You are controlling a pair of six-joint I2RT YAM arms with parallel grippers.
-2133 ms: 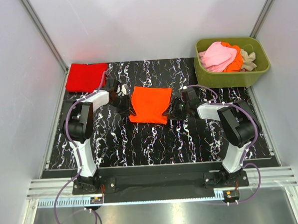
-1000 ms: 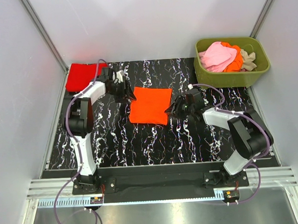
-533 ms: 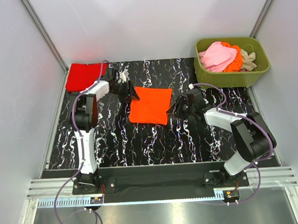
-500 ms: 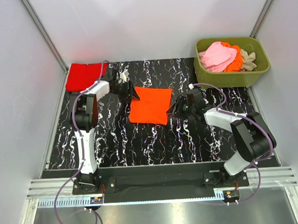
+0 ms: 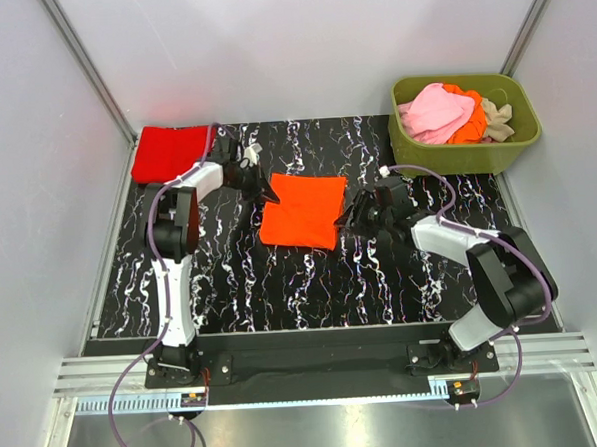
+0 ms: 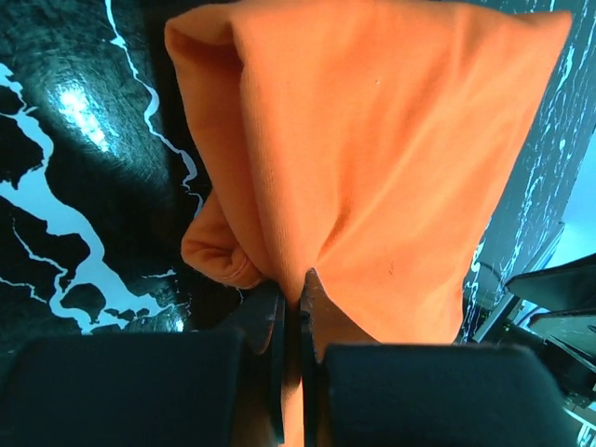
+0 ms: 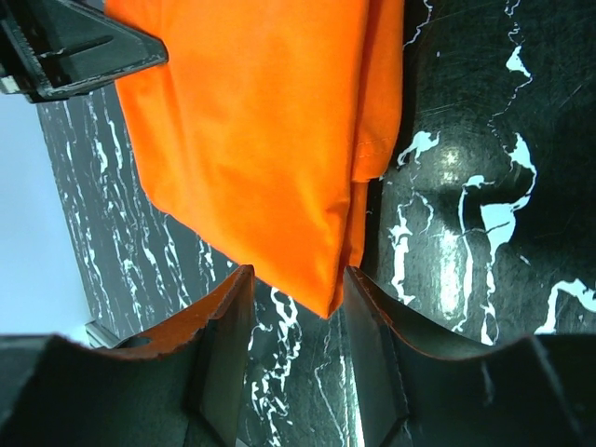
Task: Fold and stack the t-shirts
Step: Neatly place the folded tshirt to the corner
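A bright orange t-shirt (image 5: 300,211), folded into a rectangle, lies mid-table. My left gripper (image 5: 268,192) is at its left edge, near the middle; in the left wrist view the gripper (image 6: 300,284) is shut, pinching a fold of the orange cloth (image 6: 372,140). My right gripper (image 5: 346,219) is at the shirt's right edge; in the right wrist view it (image 7: 296,284) is open, its jaws either side of a corner of the shirt (image 7: 270,121) without touching it. A folded red t-shirt (image 5: 173,152) lies at the back left corner.
An olive-green tub (image 5: 465,161) stands at the back right, holding crumpled pink (image 5: 435,111), orange (image 5: 471,126) and beige (image 5: 498,119) shirts. White walls and metal rails enclose the black marbled table (image 5: 282,284).
The left gripper has shifted back and right along the orange shirt's left edge to near its middle. The right arm's elbow has swung outward; its gripper stays at the shirt's right edge.
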